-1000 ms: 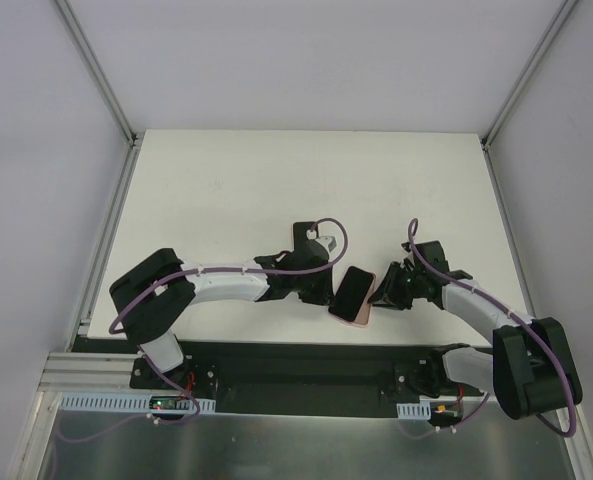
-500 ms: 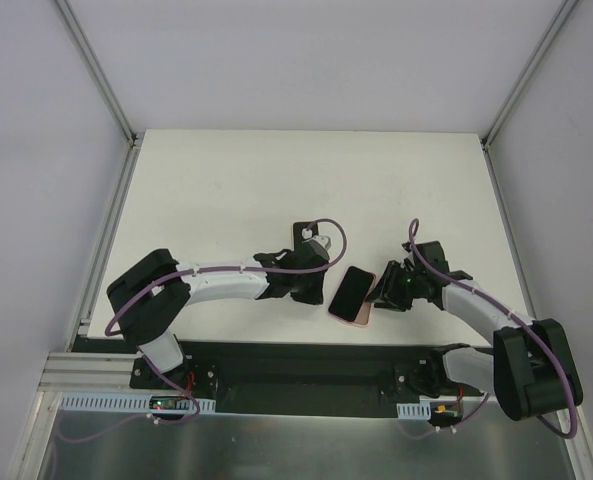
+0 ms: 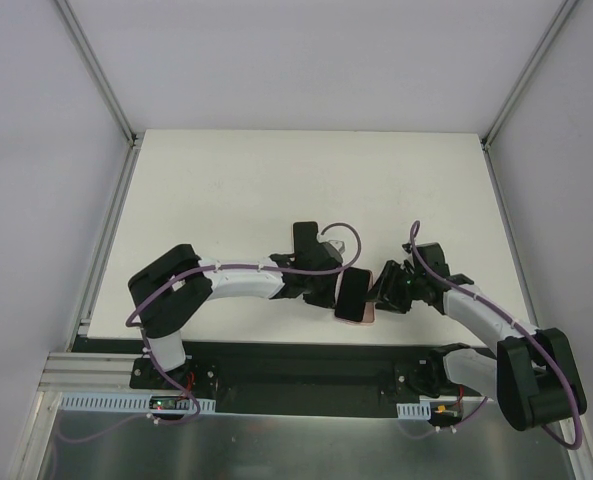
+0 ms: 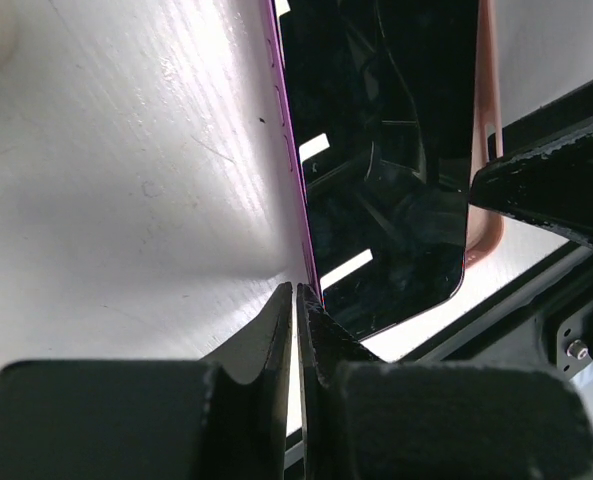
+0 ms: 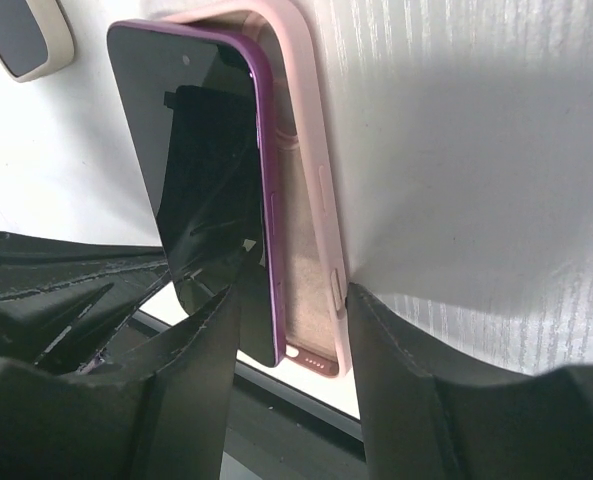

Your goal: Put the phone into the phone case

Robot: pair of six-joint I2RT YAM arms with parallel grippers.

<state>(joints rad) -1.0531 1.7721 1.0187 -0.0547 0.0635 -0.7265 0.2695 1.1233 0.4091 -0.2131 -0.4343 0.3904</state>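
The phone [image 3: 352,296], dark screen with a purple edge, lies tilted in the pink phone case [image 3: 368,316] near the table's front edge. One long side is raised above the case wall, as the right wrist view shows with the phone [image 5: 201,180] over the case [image 5: 311,200]. My left gripper [image 3: 333,291] is shut and empty, its tips [image 4: 296,292] against the phone's purple left edge [image 4: 288,150]. My right gripper [image 5: 294,320] straddles both. One finger [image 5: 396,370] presses the case's outer wall and the other [image 5: 191,350] rests on the phone's screen side.
A small beige-rimmed object with a dark face [image 5: 21,40] lies on the white table [image 3: 276,190] beyond the phone. The table's front edge and the black mounting rail [image 3: 296,365] run just below the case.
My left gripper drew back to the left, then came right again and now touches the phone's left edge. The phone sits a little further right over the case. The right gripper has stayed put.
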